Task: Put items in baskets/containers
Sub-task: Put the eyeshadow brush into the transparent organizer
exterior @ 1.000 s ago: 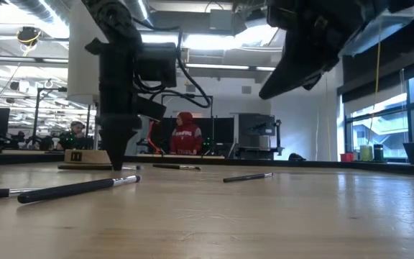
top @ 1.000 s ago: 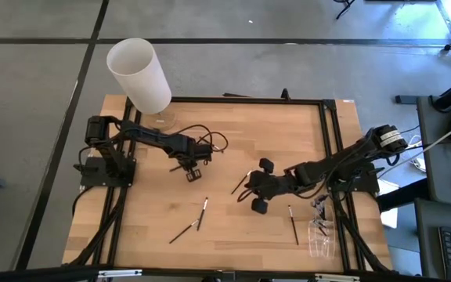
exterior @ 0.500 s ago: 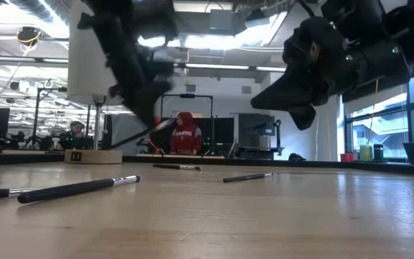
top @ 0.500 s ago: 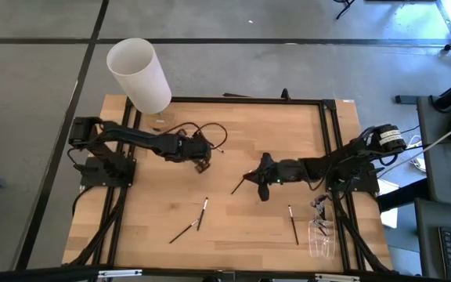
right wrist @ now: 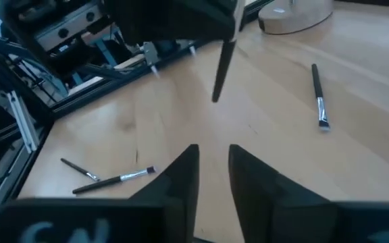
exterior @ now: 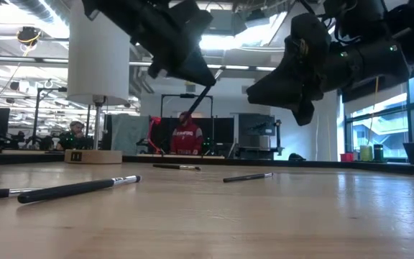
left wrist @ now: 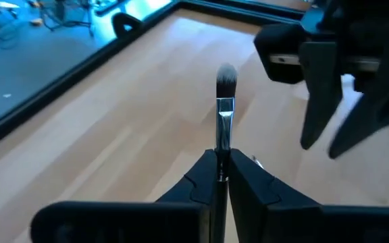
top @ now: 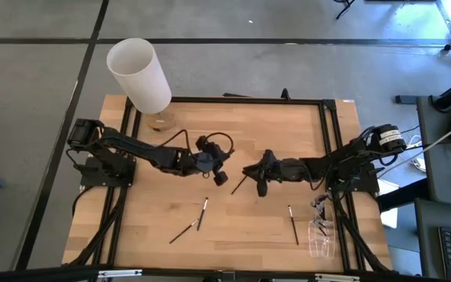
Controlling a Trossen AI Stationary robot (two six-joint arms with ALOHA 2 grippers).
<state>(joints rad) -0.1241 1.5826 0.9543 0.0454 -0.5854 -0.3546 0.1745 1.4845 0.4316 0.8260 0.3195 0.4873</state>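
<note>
The makeup brush [left wrist: 223, 115] hangs mid-air over the table [top: 241, 219], pinched in the left hand [left wrist: 222, 177]; the right hand [right wrist: 213, 169], fingers parted and empty, faces it; since a second ago, the left hand has lifted it from the table toward the right; no readable writing.

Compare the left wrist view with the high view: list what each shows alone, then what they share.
Left wrist view only: the left gripper fingers clamped on a brush, its soft bristle tip pointing ahead.

High view only: the white lamp, a brush pair and a lone brush on the table, the clear holder.

Both: the right gripper facing the left one over the wood.
</note>
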